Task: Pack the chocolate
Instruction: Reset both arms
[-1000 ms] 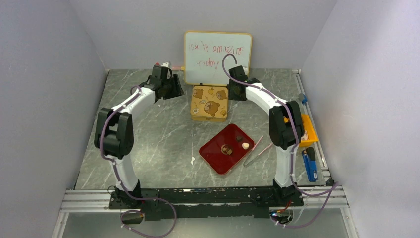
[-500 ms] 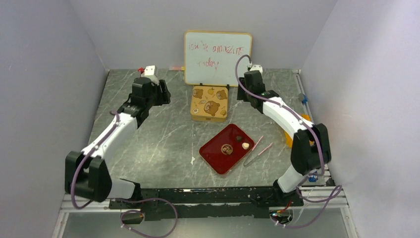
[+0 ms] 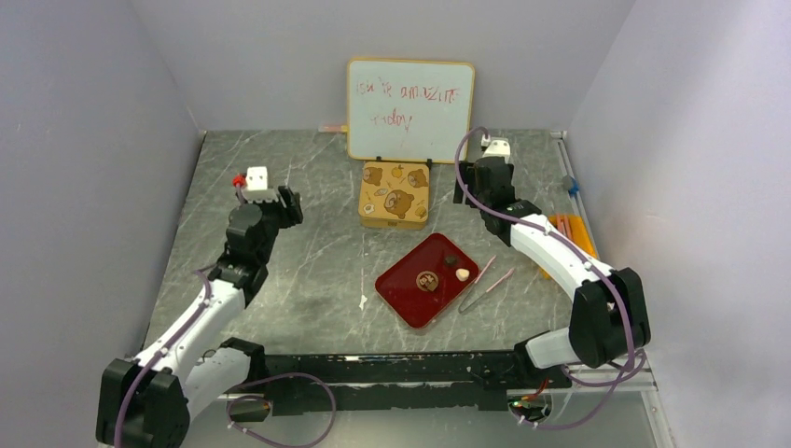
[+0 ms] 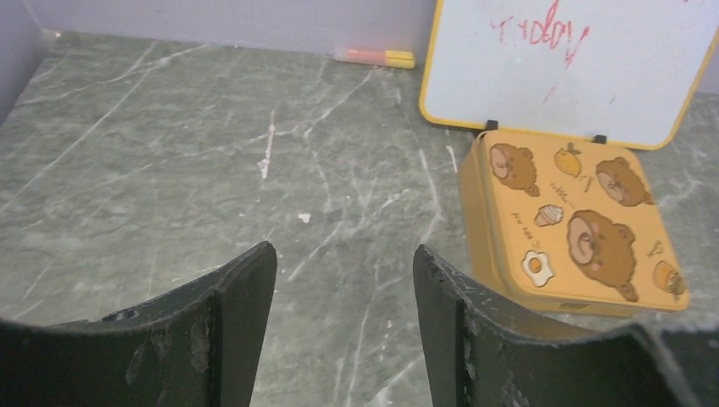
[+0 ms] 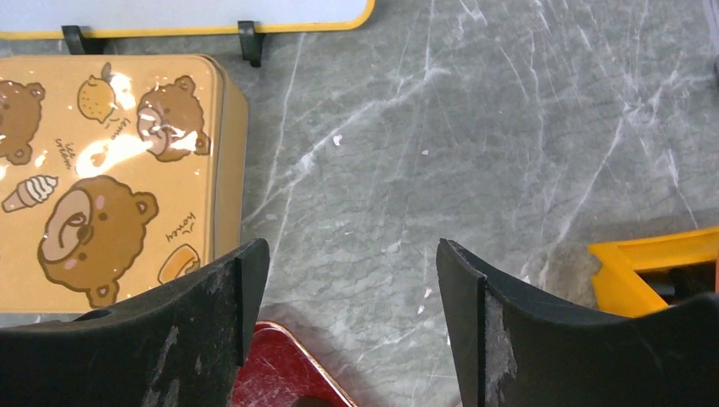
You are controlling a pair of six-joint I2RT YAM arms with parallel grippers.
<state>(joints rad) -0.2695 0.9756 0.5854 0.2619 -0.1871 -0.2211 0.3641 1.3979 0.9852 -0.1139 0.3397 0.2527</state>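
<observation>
Grey marble table (image 3: 308, 252) carries your yellow tin (image 3: 395, 194) before the whiteboard (image 3: 410, 107), with the red tray (image 3: 410, 303) just nearer you. Your left gripper (image 4: 343, 254) and right gripper (image 5: 352, 250) hang either side of the tin, jaws spread, gripping nothing. Three chocolate pieces (image 3: 428, 280) sit on the tray.

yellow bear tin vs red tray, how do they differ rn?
Colour: the yellow bear tin has cartoon bears on tan-yellow; the red tray is plain dark red. State: the tin has its lid on; the tray lies open with three chocolate pieces on it. Pose: the tin sits square to the whiteboard; the tray is turned diagonally, nearer the front. Both are rounded rectangles flat on the table.
</observation>
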